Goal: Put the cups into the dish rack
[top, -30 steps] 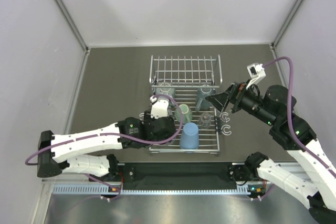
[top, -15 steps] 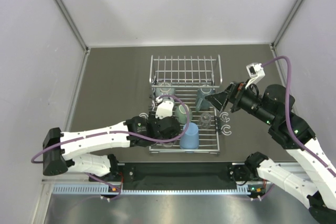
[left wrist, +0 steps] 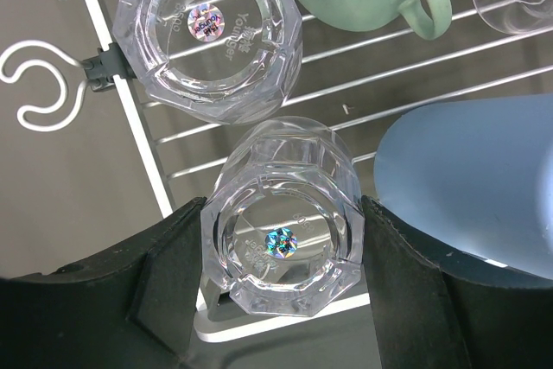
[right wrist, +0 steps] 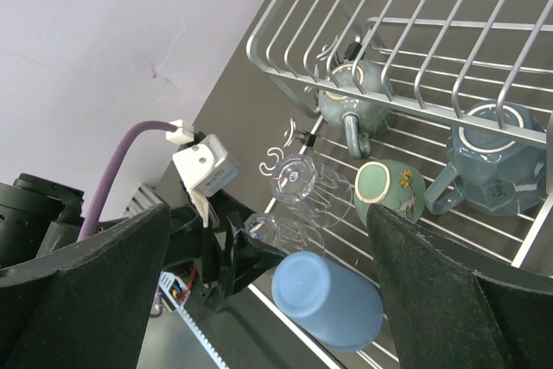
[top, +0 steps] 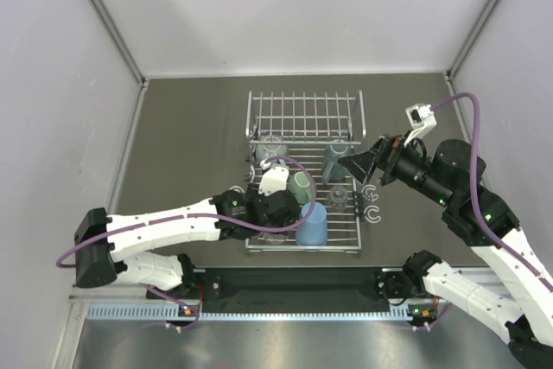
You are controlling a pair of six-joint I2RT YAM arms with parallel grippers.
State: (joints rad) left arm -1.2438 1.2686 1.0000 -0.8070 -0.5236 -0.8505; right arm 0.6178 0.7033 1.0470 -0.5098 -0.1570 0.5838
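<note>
My left claw [left wrist: 281,287] is closed on a clear tumbler [left wrist: 281,231], base up, at the near left corner of the dish rack [top: 304,116]. It sits beside a second clear tumbler [left wrist: 212,32] and the light-blue tumbler [left wrist: 467,179]. My right claw [top: 352,163] hangs wide open and empty over the rack's right edge.

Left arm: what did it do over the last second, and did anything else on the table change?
The left gripper lowered a little over the near-left corner of the rack. It grips a clear glass standing upside down on the bars. The right gripper, open beside the rack, the green mug and the blue tumbler stayed put.
</note>
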